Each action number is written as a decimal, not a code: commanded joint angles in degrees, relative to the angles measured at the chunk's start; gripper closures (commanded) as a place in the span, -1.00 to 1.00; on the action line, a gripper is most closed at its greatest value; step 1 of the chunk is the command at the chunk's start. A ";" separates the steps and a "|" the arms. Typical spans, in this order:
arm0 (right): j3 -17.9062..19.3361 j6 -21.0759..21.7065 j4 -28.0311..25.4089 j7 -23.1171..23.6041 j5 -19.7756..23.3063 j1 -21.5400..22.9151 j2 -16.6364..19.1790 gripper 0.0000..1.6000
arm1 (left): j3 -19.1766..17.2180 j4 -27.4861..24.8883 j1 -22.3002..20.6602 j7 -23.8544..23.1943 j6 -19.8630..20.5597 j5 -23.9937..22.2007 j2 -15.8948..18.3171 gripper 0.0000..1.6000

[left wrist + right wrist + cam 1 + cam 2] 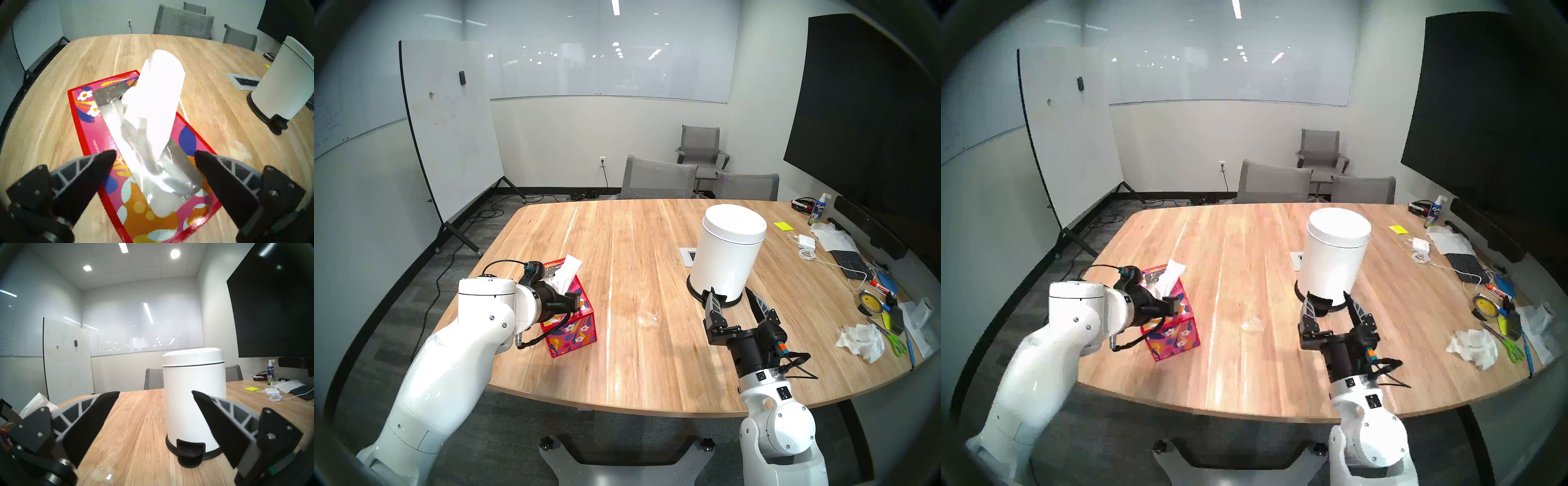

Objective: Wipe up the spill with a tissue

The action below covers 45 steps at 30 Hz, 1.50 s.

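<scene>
The tissue (158, 95) stands out of the red floral box (572, 331) on the worktop (653, 244), between the left gripper (155, 155)'s released jaws, seemingly untouched. The spill (648, 319) glints mid-worktop. The right gripper (733, 298), jaws spread, hovers before the white bin (726, 258).

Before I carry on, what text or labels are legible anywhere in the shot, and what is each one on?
"EXPO": on the spray bottle at the table's far right, clearest in the right wrist view; its smaller print is unreadable.
Handwriting on the wall whiteboard at left: too faint to read.
Tape roll: label too blurred to read.
Tissue box: floral pattern, with a small line of print too blurred to read.
</scene>
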 commanded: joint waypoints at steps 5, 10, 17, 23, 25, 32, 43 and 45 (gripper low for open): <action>0.03 -0.17 -1.35 0.12 -0.05 0.13 0.15 -1.00 | 0.03 0.04 -4.35 -0.77 -0.61 1.02 0.00 -1.00; 0.03 -0.15 -1.37 0.12 -0.05 0.12 0.15 -1.00 | 0.84 0.52 -5.37 -0.83 -0.55 1.56 -0.34 -1.00; 0.03 -0.13 -1.39 0.12 -0.05 0.11 0.15 -1.00 | 1.83 1.31 -6.03 -0.71 -0.77 2.28 -1.01 -1.00; 0.03 -0.13 -1.39 0.12 -0.05 0.11 0.16 -1.00 | 2.38 1.74 -6.23 -0.74 -1.22 3.00 -1.13 -1.00; 0.03 -0.13 -1.40 0.12 -0.05 0.10 0.16 -1.00 | 2.52 2.15 -6.21 -0.98 -1.55 3.26 -1.06 -1.00; 0.03 -0.13 -1.40 0.12 -0.05 0.10 0.16 -1.00 | 2.38 4.03 -5.84 -2.48 -2.99 3.94 -0.32 -1.00; 0.03 -0.13 -1.40 0.12 -0.05 0.10 0.16 -1.00 | 2.14 4.38 -4.97 -5.30 -4.44 5.33 1.82 -0.92; 0.03 -0.13 -1.40 0.12 -0.05 0.10 0.16 -1.00 | 2.15 3.64 -4.57 -5.04 -4.17 5.29 1.69 1.00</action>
